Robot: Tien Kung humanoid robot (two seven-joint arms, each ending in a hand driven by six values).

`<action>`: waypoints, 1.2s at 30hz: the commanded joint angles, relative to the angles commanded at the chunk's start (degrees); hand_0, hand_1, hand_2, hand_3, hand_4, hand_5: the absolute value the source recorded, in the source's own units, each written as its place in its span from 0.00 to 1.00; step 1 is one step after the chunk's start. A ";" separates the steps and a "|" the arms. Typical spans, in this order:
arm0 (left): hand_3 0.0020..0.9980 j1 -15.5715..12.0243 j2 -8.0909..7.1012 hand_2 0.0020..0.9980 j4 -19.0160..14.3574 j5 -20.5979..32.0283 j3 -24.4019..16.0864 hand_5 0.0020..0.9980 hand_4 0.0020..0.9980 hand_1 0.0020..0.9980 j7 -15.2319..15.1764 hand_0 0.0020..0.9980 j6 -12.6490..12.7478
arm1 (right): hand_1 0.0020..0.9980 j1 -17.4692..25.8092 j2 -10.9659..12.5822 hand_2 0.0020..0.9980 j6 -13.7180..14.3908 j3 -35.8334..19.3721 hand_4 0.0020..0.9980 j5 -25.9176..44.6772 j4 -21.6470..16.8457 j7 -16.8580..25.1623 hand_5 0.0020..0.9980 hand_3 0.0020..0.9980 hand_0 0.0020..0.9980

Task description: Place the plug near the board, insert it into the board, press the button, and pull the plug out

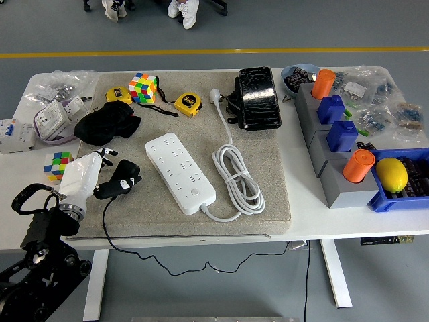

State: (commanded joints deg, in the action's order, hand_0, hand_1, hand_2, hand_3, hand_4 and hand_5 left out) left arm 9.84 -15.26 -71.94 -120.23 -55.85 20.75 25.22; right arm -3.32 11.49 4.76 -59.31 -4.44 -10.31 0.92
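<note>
A white power strip (179, 172) lies slantwise on the grey mat (281, 201), with its button (195, 193) near the near end. Its own white cord (238, 180) is coiled to its right and ends in a white plug (215, 96) at the back. My left hand (100, 176), white with dark fingertips, is over the mat's left edge and is open at a black plug (125, 176). The plug is about a hand's width left of the strip. Its black cable (134, 251) trails off the table's near edge. The right arm is out of view.
A black cloth (107, 125), two Rubik's cubes (143, 87) (57, 164), two yellow tape measures (187, 103) and a black pouch (255, 98) lie around the strip. Grey holders (338, 178) with orange and blue pieces and a blue bin (402, 198) with a lemon stand right. A person's shoes (182, 10) show at the top.
</note>
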 joint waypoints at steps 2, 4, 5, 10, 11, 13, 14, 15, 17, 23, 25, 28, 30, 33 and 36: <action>0.68 0.07 0.04 0.50 0.22 0.07 0.05 0.55 1.00 0.47 0.10 0.47 -0.04 | 0.60 0.02 -0.03 0.56 0.02 0.02 0.87 0.00 0.00 0.02 0.39 0.51 0.50; 0.68 0.20 0.13 0.50 0.57 -0.03 0.13 0.55 1.00 0.47 0.25 0.47 -0.08 | 0.60 0.04 -0.08 0.56 0.06 0.01 0.87 -0.05 0.00 0.05 0.39 0.51 0.50; 0.66 0.25 0.17 0.48 0.71 -0.06 0.16 0.54 1.00 0.44 0.28 0.42 -0.05 | 0.60 0.03 -0.10 0.56 0.07 0.01 0.87 -0.05 0.00 0.06 0.39 0.51 0.50; 0.66 0.84 0.59 0.48 1.75 -0.25 0.41 0.54 1.00 0.44 0.77 0.42 -0.28 | 0.60 0.00 -0.10 0.56 0.07 -0.08 0.87 -0.21 0.00 0.27 0.39 0.51 0.50; 0.63 1.02 0.72 0.45 1.97 -0.16 0.48 0.51 1.00 0.39 0.72 0.35 -0.19 | 0.60 -0.02 -0.09 0.56 0.10 -0.15 0.87 -0.24 0.00 0.36 0.39 0.51 0.50; 0.63 1.26 0.86 0.45 2.19 0.06 0.60 0.51 1.00 0.39 0.53 0.35 0.11 | 0.60 -0.03 -0.09 0.56 0.15 -0.26 0.87 -0.29 0.00 0.47 0.39 0.51 0.50; 0.63 1.45 0.98 0.45 2.38 0.11 0.69 0.51 1.00 0.39 0.39 0.35 0.34 | 0.60 -0.01 -0.07 0.56 0.17 -0.25 0.87 -0.26 0.00 0.53 0.39 0.51 0.50; 0.63 1.62 1.10 0.45 2.60 0.21 0.76 0.51 1.00 0.39 0.29 0.35 0.51 | 0.60 -0.02 -0.07 0.56 0.23 -0.24 0.87 -0.27 0.00 0.55 0.39 0.51 0.50; 0.59 1.96 1.35 0.42 3.15 0.46 0.91 0.43 1.00 0.32 0.10 0.26 1.00 | 0.60 0.00 -0.06 0.56 0.28 -0.19 0.87 -0.21 0.00 0.59 0.39 0.51 0.49; 0.53 2.65 1.92 0.40 4.53 0.46 1.42 0.24 1.00 0.30 0.44 0.23 1.73 | 0.59 -0.01 -0.08 0.56 0.39 -0.09 0.87 -0.20 0.00 0.67 0.39 0.51 0.49; 0.53 2.69 2.08 0.40 4.78 0.56 1.44 0.24 1.00 0.30 0.09 0.23 2.16 | 0.59 0.00 -0.07 0.56 0.44 -0.14 0.87 -0.26 0.00 0.81 0.39 0.51 0.49; 0.53 2.83 2.16 0.39 4.86 0.86 1.41 0.10 0.91 0.31 -0.34 0.20 2.49 | 0.60 -0.02 -0.05 0.56 0.57 -0.15 0.87 -0.29 0.00 0.96 0.39 0.51 0.49; 0.53 2.91 2.12 0.39 4.88 1.58 1.47 0.10 0.91 0.31 -0.67 0.20 2.37 | 0.60 0.01 -0.06 0.56 0.65 -0.18 0.87 -0.25 0.00 0.99 0.39 0.51 0.49; 0.53 2.86 1.99 0.39 4.59 1.76 1.55 0.10 0.91 0.31 -1.36 0.20 2.49 | 0.60 0.00 -0.06 0.56 0.71 -0.25 0.87 -0.26 0.00 1.06 0.39 0.51 0.49; 0.53 2.75 1.78 0.35 3.99 1.99 1.72 0.00 0.80 0.28 -2.34 0.17 2.44 | 0.59 -0.01 -0.06 0.56 0.72 -0.33 0.87 -0.32 0.00 1.15 0.39 0.51 0.49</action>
State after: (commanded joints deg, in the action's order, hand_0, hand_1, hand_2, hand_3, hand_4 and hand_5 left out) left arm 12.59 -13.48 -67.95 -118.24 -54.13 18.41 27.67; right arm -3.33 11.43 5.48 -59.64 -4.76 -10.31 2.07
